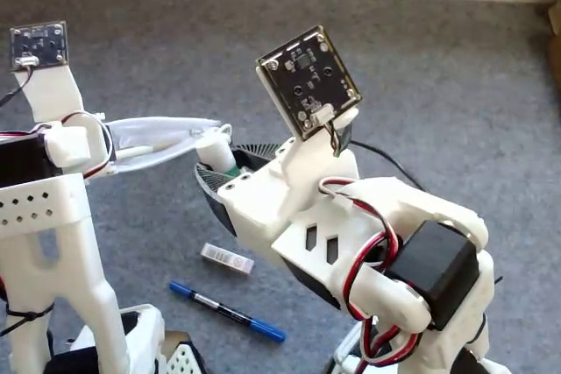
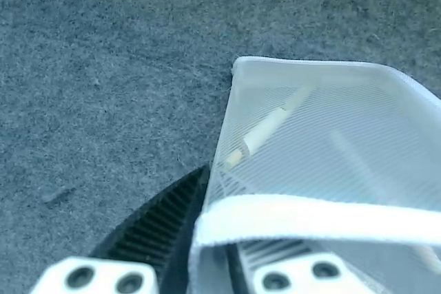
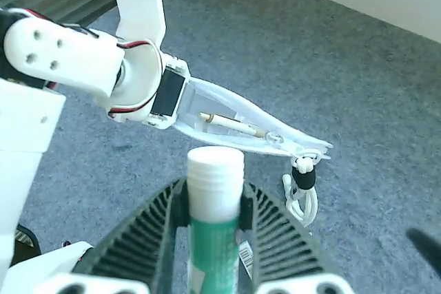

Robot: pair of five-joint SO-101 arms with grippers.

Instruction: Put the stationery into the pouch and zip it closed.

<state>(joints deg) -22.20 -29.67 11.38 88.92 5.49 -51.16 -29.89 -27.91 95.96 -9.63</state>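
Pouch (image 1: 166, 133), white mesh, hangs over the grey carpet (image 1: 438, 85) at left, its edge pinched in the left fingers (image 2: 151, 225). The left wrist view shows a pale stick (image 2: 265, 132) inside. The right wrist view shows the right fingers (image 3: 275, 232) clamped on a glue stick (image 3: 215, 225) beside its mouth. From above, that mouth shows beside the glue stick; a pen (image 1: 226, 311) and an eraser (image 1: 227, 257) lie nearer.

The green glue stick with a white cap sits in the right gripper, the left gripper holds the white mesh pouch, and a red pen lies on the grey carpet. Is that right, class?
One slip: the pen on the grey carpet is blue, not red, as the high view shows. The right gripper does hold the green glue stick, and the left gripper the white mesh pouch.
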